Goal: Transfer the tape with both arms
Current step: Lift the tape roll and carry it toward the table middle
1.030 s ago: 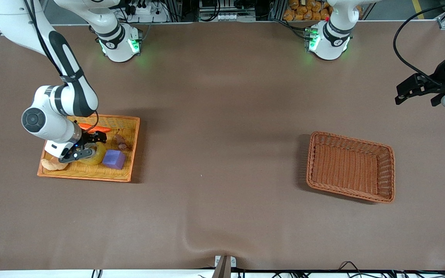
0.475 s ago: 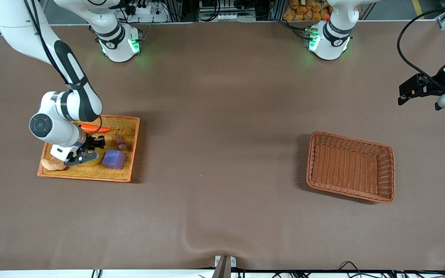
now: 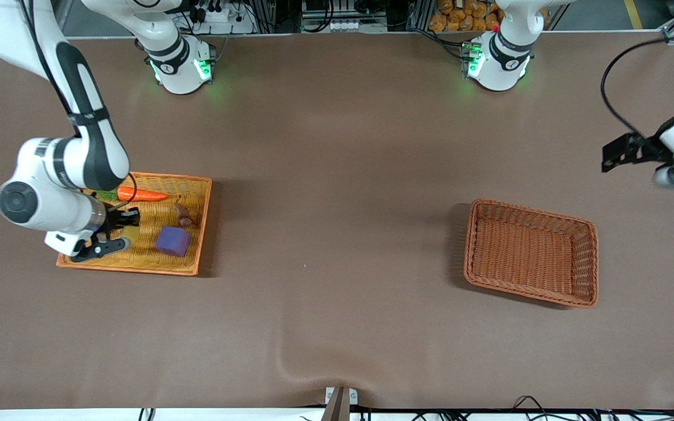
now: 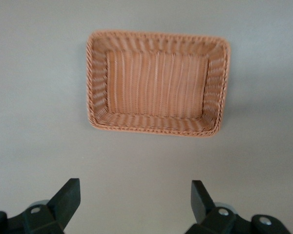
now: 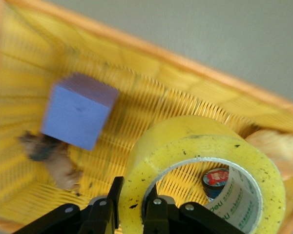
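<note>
Tape (image 5: 205, 165) — a translucent yellow ring with a wide pale core — is pinched through its wall by the right gripper (image 5: 132, 207), one finger inside the core and one on the outer face, over the yellow tray (image 3: 193, 234) at the right arm's end of the table. In the front view the roll shows only as a sliver of yellow at the right gripper (image 3: 116, 231). A roll like this is probably light and stiff, its outer face smooth and a little slippery, so the wall is the sensible place to hold it; gripped at one point on the rim, it may swing or tilt. For the handover, the free arc of the ring away from the fingers would likely be the spot for the second grip. Beside it in the tray lie a purple cube (image 3: 173, 241), an orange carrot (image 3: 141, 195) and a brownish lump (image 3: 184, 214); a small blue-white can (image 5: 216, 182) shows through the core. Compared with half a second ago, the right arm has drawn toward the tray's outer end and the roll has left its place next to the cube. The left gripper (image 4: 132, 202) hangs with its jaws wide apart and empty over bare table near the brown basket (image 3: 584, 264) — it has shifted only slightly.
</note>
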